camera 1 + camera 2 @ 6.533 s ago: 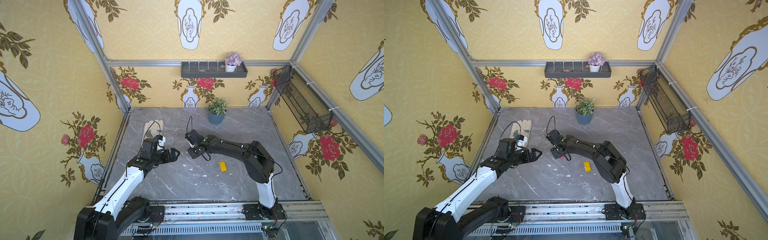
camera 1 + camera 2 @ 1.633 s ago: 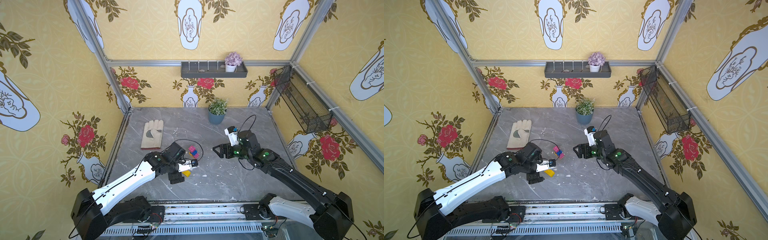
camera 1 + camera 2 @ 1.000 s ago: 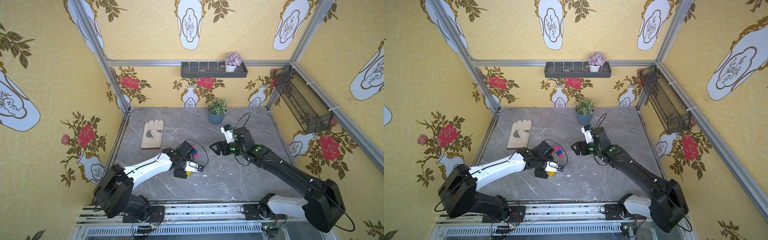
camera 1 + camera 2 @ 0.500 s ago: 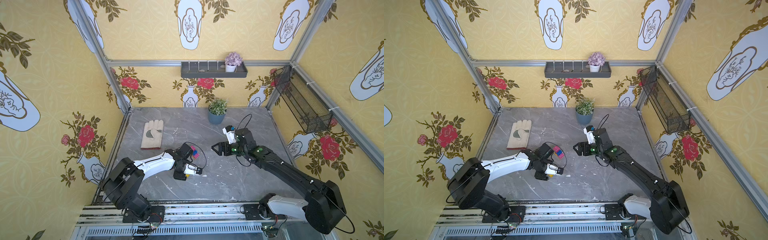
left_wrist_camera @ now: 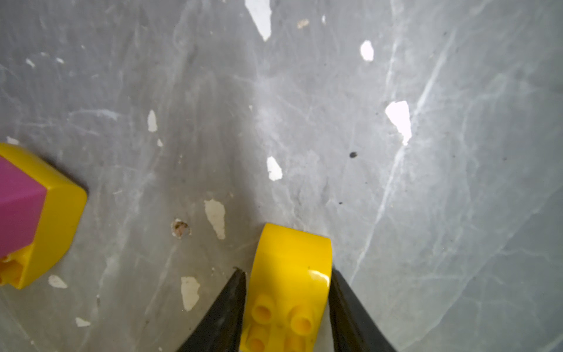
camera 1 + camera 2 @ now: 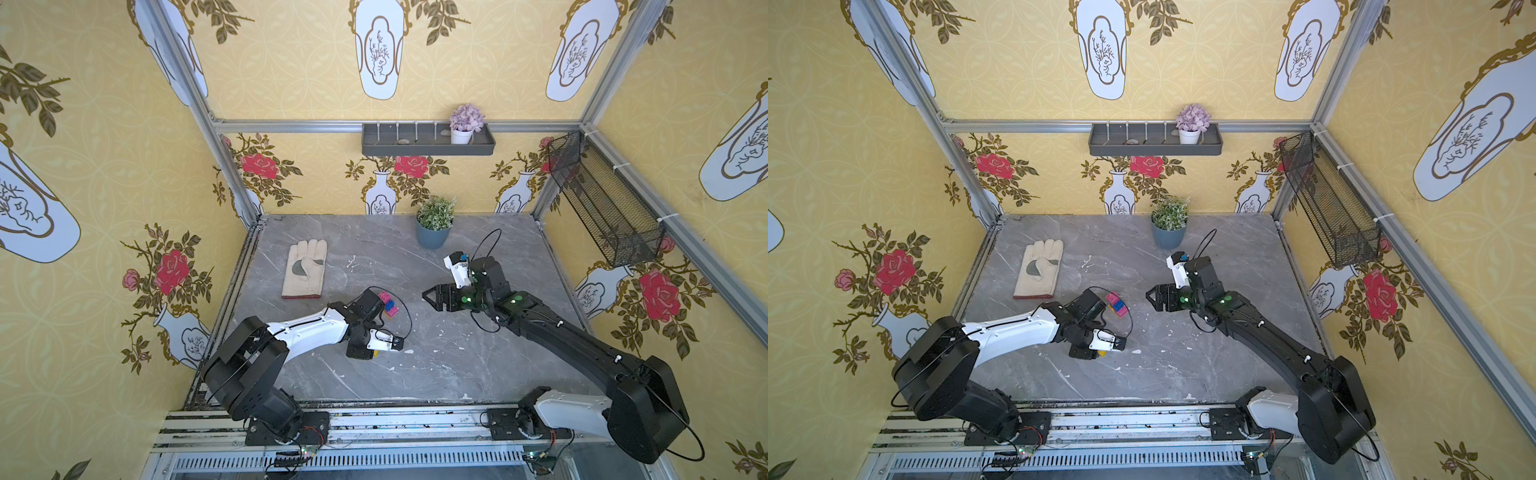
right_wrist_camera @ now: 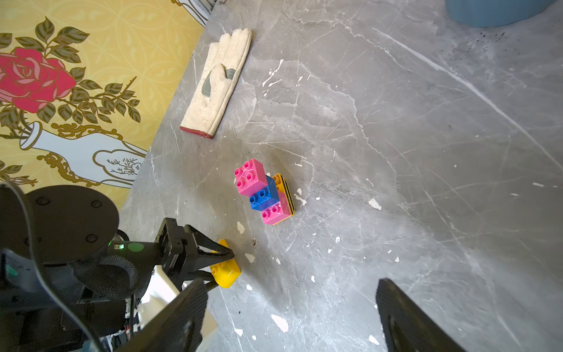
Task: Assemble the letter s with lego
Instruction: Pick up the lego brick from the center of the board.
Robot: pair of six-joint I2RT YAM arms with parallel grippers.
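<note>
**Markings.** The print on the white camera housing (image 6: 456,270) above the right gripper is too small to read.

**Left gripper** (image 5: 286,272). The jaws are drawn narrow, with one black finger (image 5: 225,311) on each side of a loose yellow brick (image 5: 289,283). The brick lies on the grey table (image 5: 396,213) with its studs facing up. One finger sits against the brick's side. At the other finger a hairline gap may remain, so I cannot tell whether the clamp is firm.

**Right gripper** (image 7: 291,282). The jaws are spread wide with nothing between them, and they touch no brick.

**Task item.** The partly built letter s (image 7: 265,195) is a pink brick, a blue brick and a pink brick joined on a yellow bar. It stands on the table ahead of the right gripper's spread jaws, apart from them, and near the left gripper's wrist.

**Obscured.**
- In a top view the left gripper's fingers are hidden under its own wrist, and only a sliver of the yellow brick (image 6: 376,353) shows.
- The left wrist view cuts the letter s (image 5: 45,213) at the frame edge, leaving only a yellow corner and a pink face.
- The yellow bar of the letter s is mostly covered by the bricks on it.
- A glove (image 6: 305,270) lies flat beyond the left gripper, well apart from it.
</note>
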